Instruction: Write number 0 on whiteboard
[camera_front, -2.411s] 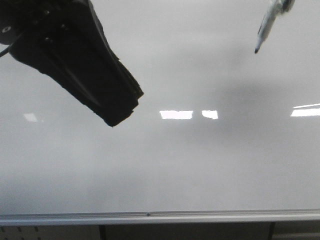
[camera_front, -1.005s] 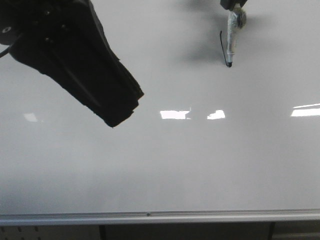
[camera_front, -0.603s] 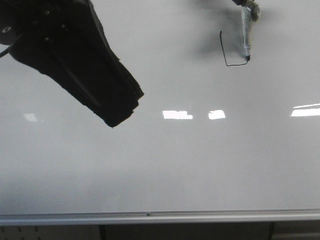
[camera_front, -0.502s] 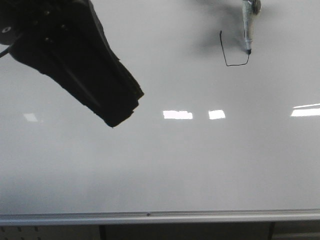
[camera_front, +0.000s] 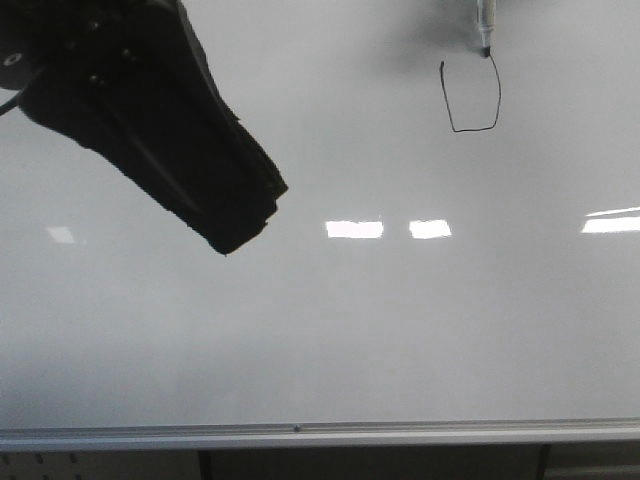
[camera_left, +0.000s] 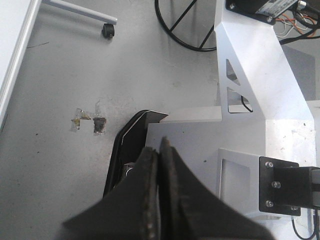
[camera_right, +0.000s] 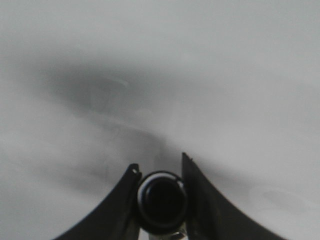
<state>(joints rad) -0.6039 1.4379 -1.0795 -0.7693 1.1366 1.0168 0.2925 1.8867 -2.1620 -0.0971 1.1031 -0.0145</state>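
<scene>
The whiteboard (camera_front: 330, 330) fills the front view, with a silver strip (camera_front: 320, 434) along its lower edge. A thin black outline of the number 0 (camera_front: 497, 95) stands at the upper right, with left, bottom and right sides drawn and the top open. A marker (camera_front: 485, 25) points down with its tip at the top right corner of the outline. My right gripper (camera_right: 159, 167) is shut on the marker (camera_right: 161, 200), seen end-on against the board. My left gripper (camera_front: 235, 235) hangs shut and empty in front of the board at the left; its fingers (camera_left: 150, 195) are pressed together.
Bright rectangular light reflections (camera_front: 353, 229) lie across the board's middle. The left wrist view shows grey floor (camera_left: 55, 165), a caster wheel (camera_left: 106, 31), black cable (camera_left: 185, 30) and the robot's white base frame (camera_left: 250, 75).
The marker came onto the board, drew the left side downward, the bottom rightward, then the right side upward. Its tip now sits at the top right. The left arm has not moved.
</scene>
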